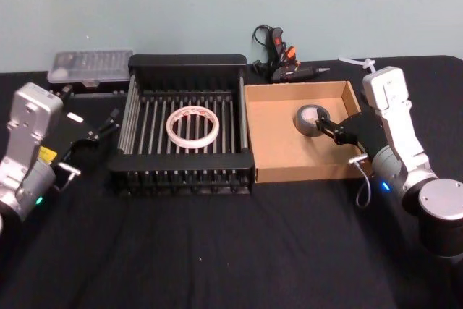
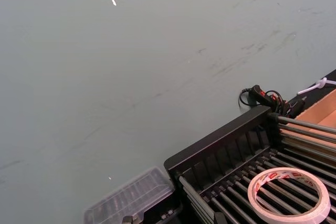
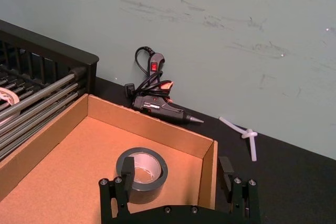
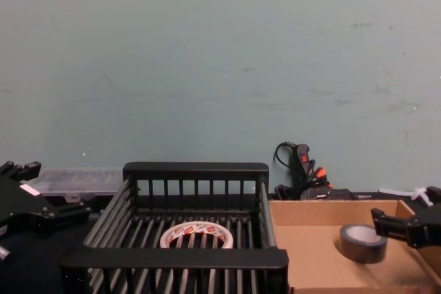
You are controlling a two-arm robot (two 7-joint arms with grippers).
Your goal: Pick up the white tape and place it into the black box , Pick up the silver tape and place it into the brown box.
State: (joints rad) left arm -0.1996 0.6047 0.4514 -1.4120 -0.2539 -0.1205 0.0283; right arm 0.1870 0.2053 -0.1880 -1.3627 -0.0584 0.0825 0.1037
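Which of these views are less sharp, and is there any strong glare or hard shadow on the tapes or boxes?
Head view: slightly soft, light even, white tape in the black box without glare. Chest view: dim, silver tape in the brown box a little blurred. Right wrist view: clearest, a soft sheen on the silver tape, right gripper open near it. Left wrist view: soft scuffed wall, no hard shadows.

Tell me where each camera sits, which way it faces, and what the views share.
Head view: high, looking down; black slatted plastic crate, shallow tan cardboard box, left gripper and right gripper open.
Chest view: low, looking across at the wall; gripper tips at both lower corners.
Left wrist view: faces the wall and crate corner with the thin white tape ring.
Right wrist view: over its own fingers, faces the thick grey-silver tape roll lying in the box.
Shared: all show the crate and the glue gun.
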